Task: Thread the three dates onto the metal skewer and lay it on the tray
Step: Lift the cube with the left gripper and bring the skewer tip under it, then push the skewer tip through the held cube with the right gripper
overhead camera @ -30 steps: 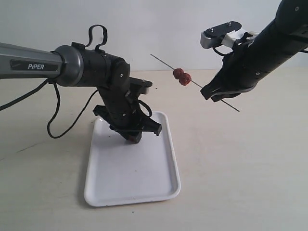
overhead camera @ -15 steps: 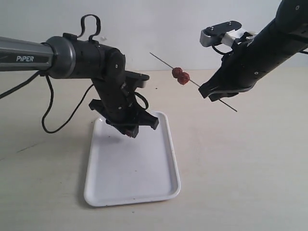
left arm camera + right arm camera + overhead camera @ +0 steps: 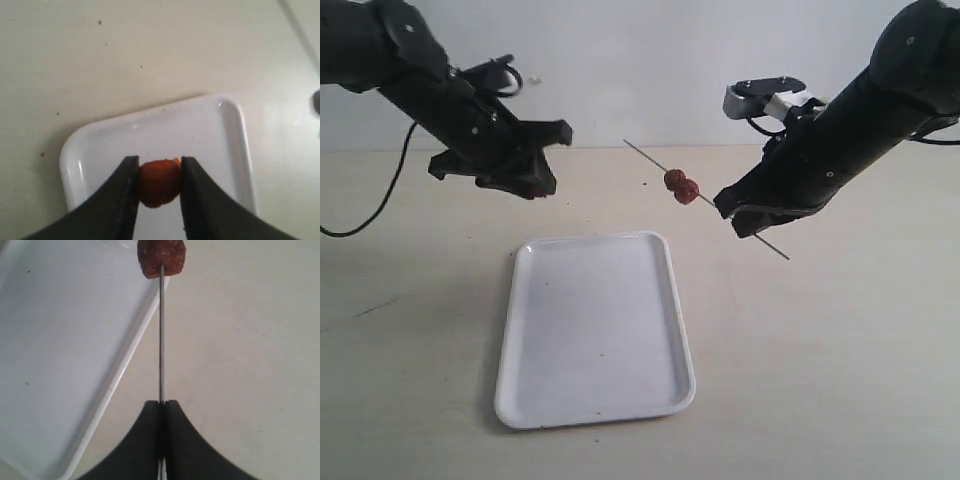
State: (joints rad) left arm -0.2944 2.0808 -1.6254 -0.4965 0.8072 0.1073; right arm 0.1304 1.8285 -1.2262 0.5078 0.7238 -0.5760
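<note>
Metal skewer (image 3: 161,340) carrying two dates (image 3: 681,186), above the tabletop (image 3: 820,350).
Right end effector (image 3: 161,409) pinches the skewer; left end effector (image 3: 159,167) pinches a third date (image 3: 159,184), apart from the tray (image 3: 595,330).

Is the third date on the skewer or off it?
Off. The left gripper holds the date; the skewer carries only two dates.

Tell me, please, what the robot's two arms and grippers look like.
Both arms are matte black with rounded joints. The left arm trails a loose black cable; the right arm carries a silver-grey camera box near its wrist. The left gripper and right gripper each have two black, curved, tapering fingers.
</note>
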